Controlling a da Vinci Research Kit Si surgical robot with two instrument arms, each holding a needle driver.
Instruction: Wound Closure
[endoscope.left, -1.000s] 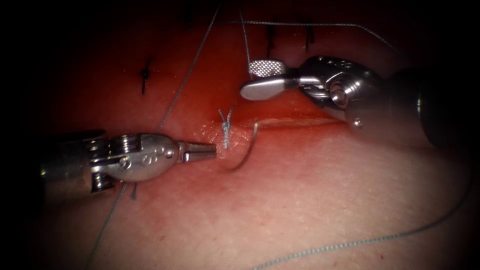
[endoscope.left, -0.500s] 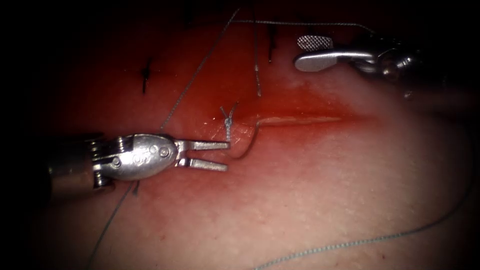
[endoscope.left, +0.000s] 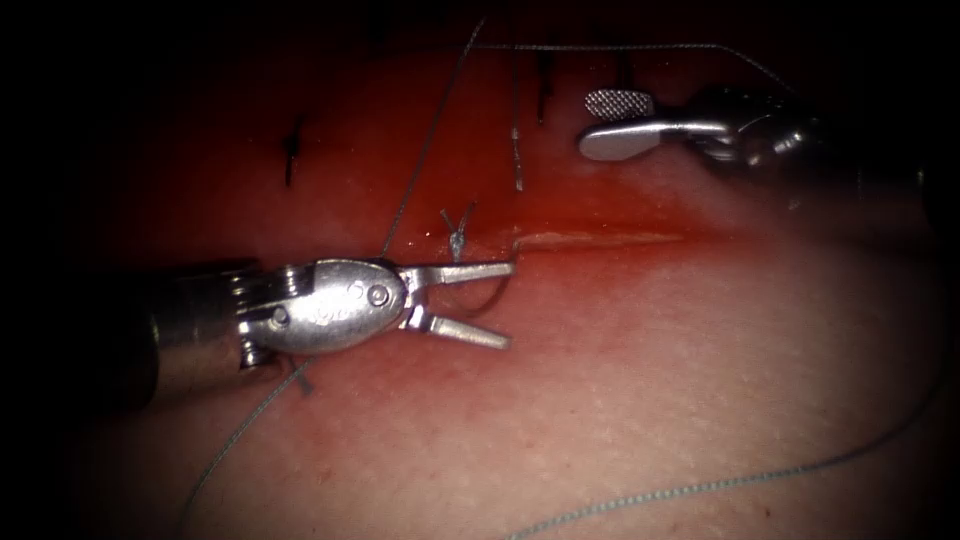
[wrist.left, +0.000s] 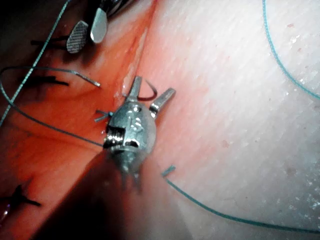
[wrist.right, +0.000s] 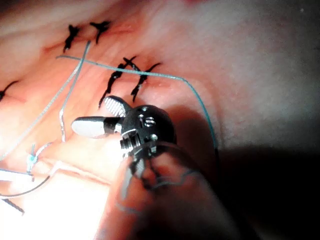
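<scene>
Needle (endoscope.left: 492, 292) sits in the tissue (endoscope.left: 700, 400) at the cut's (endoscope.left: 600, 238) left end, its curve arching out of the surface just below the cut line, one end rising to the cut's edge. Left tool (endoscope.left: 505, 305) reaches in from the cut's left with its jaws spread apart, one on each side of the needle's arc, holding nothing (the upper jaw lies almost along the cut's lower lip). Right tool (endoscope.left: 602, 124) hovers above the cut, well apart from the needle, jaws parted and empty.

Around the cut: a small knot with two short cut ends (endoscope.left: 457, 232) stands just left of the needle; red fluid (endoscope.left: 600, 205) stains the tissue along and above the cut; dark finished stitches (endoscope.left: 290, 150) sit farther above. Thread (endoscope.left: 700, 487) runs in a long loop well below the cut, another strand passes behind the left tool's body, and a loose end hangs just left of the right tool.

Left wrist view shows the needle (wrist.left: 148, 95) bridging between the open jaws of the left tool (wrist.left: 154, 90); the endoscope view partly hides this behind the upper jaw. Right wrist view shows the right tool (wrist.right: 95, 116) beside paired dark stitches and thread (wrist.right: 165, 76) crossing them.
</scene>
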